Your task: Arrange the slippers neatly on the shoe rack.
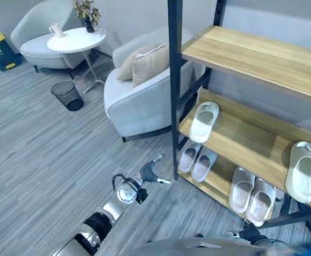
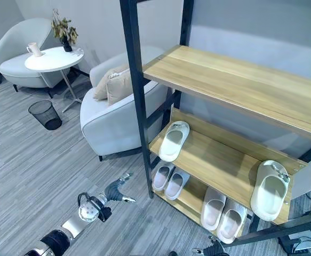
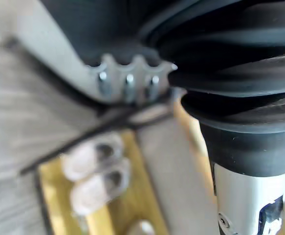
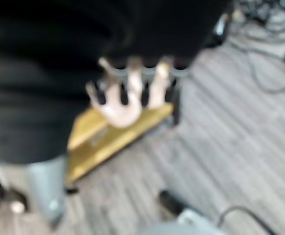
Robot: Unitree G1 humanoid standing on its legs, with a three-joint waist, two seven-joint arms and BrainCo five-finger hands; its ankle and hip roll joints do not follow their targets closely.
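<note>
Pale cream slippers (image 2: 174, 140), light wooden rack shelves (image 2: 235, 80).

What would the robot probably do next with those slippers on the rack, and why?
Probably reach its left hand toward the single slipper at the left end of the middle shelf. Its likely partner lies far off at the right end, overhanging the edge, while both pairs on the bottom shelf already sit side by side. The hand holds nothing and hovers by the rack's post.

Mid shelf (image 1: 251, 141) bare btwn slippers, rack post (image 1: 173, 80) clear of left hand (image 1: 154, 173)
</note>
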